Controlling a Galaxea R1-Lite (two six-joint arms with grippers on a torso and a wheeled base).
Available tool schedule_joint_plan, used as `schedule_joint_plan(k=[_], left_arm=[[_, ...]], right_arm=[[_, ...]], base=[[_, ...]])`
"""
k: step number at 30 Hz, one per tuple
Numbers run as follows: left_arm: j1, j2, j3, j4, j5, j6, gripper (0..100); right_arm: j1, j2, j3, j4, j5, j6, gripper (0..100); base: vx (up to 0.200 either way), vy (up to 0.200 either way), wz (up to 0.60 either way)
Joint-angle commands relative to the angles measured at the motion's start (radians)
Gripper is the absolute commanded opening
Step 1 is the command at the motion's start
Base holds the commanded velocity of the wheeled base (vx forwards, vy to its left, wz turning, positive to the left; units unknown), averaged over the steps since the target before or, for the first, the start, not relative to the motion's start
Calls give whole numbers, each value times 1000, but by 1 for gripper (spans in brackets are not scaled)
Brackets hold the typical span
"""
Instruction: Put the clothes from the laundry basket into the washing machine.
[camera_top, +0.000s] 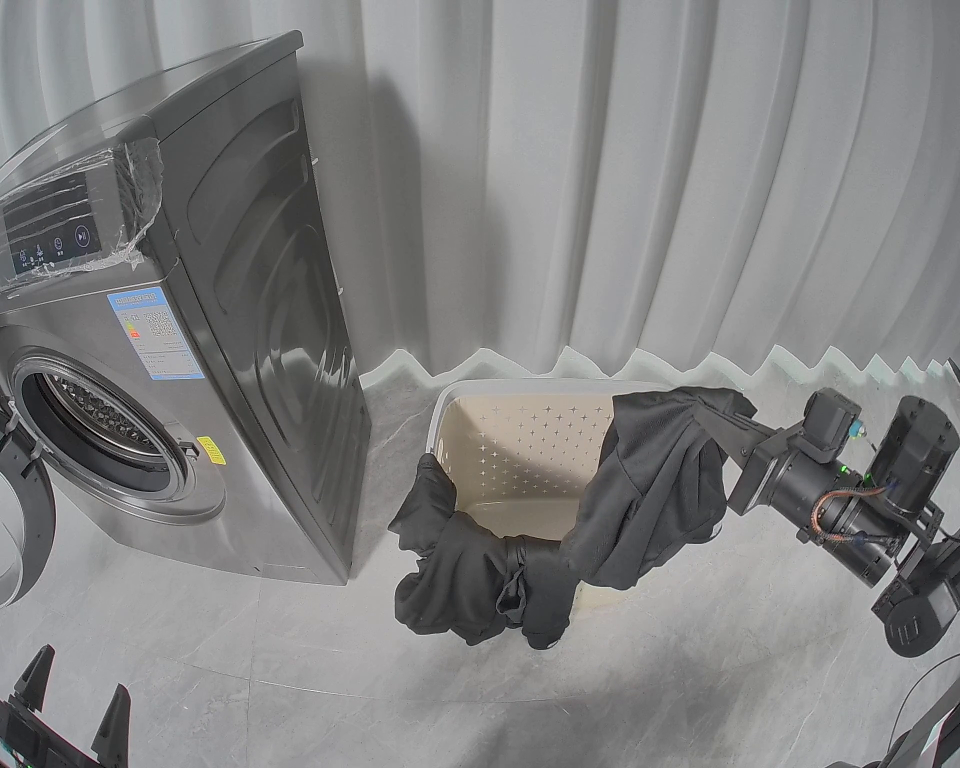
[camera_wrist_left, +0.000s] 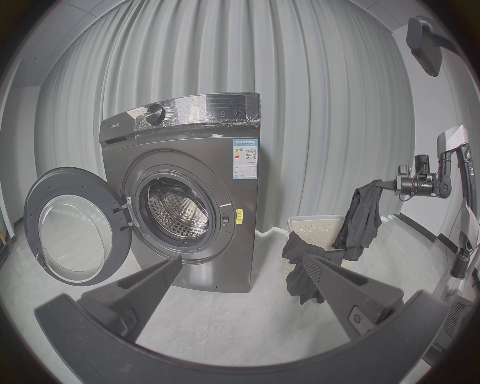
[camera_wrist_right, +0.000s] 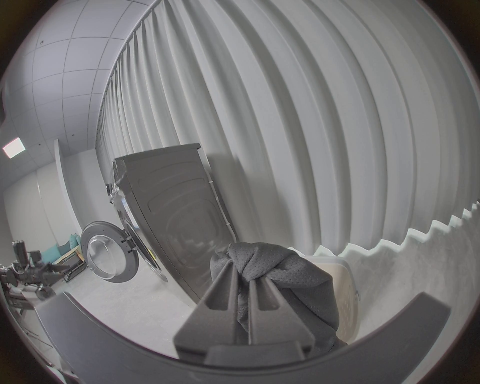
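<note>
Now the right pincer (camera_wrist_right: 243, 272) clamps a dark garment (camera_top: 650, 490) hanging over the laundry basket (camera_top: 520, 440); the left pincer (camera_wrist_left: 241, 261) gapes wide, empty.

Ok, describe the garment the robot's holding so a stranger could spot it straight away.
Find the grey washing machine, door open; beside it on the floor stands a cream laundry basket. Over the basket's right side hangs a dark garment, held at its top by the right gripper, jaws shut. Unlike the dark bundle slumped over the rim, it is lifted.
</note>
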Motion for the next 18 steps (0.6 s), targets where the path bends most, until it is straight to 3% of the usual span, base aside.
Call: schedule_joint_plan(k=[1,4,6,9,14,18], left_arm=[[0,-16,16,0,1,-3,100],[0,-16,16,0,1,-7,100],[0,-16,16,0,1,-9,100],[0,-16,16,0,1,-13,100],[0,-16,16,0,1,-10,100],[0,-16,16,0,1,-12,100]], right_arm=[[53,-168,-103,116,-32,-2,0],[53,-208,-110,160,-46,-2,0],[51,-245,-110,211,-81,-2,0],[45,-251,-121,237,-124,-2,0],[45,-245,-123,237,-135,-2,0],[47,-245,-121,239,-156,-2,0]], base=[[0,0,0],[0,0,0],[0,0,0],[-200,0,0],[-200,0,0],[0,0,0]])
